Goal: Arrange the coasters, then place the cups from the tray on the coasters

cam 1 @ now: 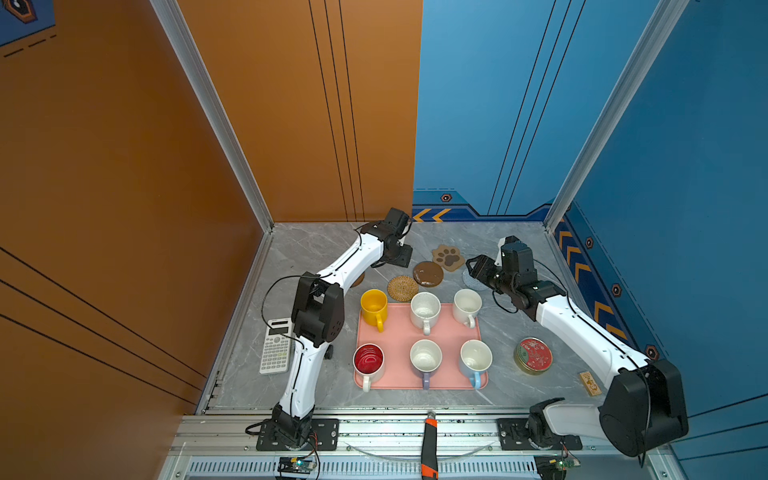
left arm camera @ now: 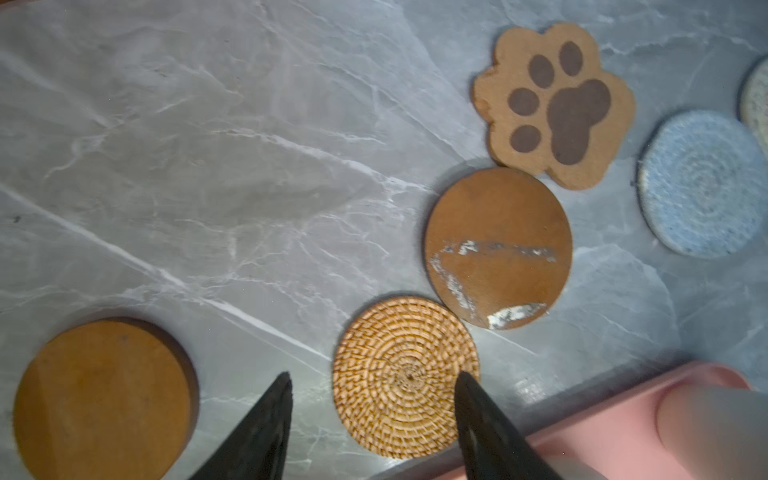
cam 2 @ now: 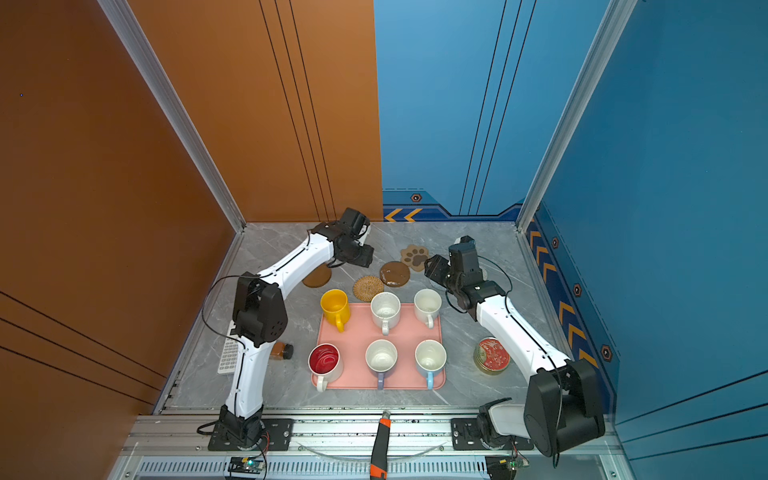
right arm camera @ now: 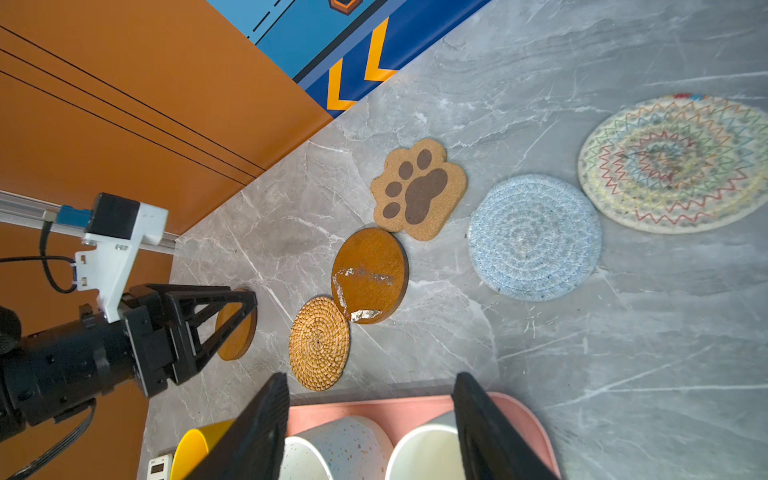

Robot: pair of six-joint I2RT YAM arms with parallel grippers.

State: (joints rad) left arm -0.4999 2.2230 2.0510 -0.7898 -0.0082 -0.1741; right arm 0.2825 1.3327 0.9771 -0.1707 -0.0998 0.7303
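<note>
Nearest the front edge of the surface lies the pink tray, with all six mugs upright on it and apart from one another. Its near row, left to right, is the red-lined white mug, the lilac mug and the light blue mug. Its far row is the yellow mug at the far left corner, the speckled mug and the cream-white mug. No mug is on a coaster yet.

Beyond the tray's far edge the six coasters lie flat in a ragged arc. The plain brown disc is alone toward the left edge. The rattan coaster sits just beside the tray's far edge, crowding the scuffed brown disc. That disc in turn crowds the paw coaster. The grey-blue coaster and the cream woven coaster follow toward the right edge.

The left gripper hangs released and empty, between the plain brown disc and the rattan coaster. The rattan coaster lies just toward the middle from it, so the left arm is the nearer. Being round, the coaster has no long axis to align with. Spacing out that crowded trio looks like the step in hand.

The right gripper is also released and empty, above the grey-blue coaster off the tray's far right corner.
</note>
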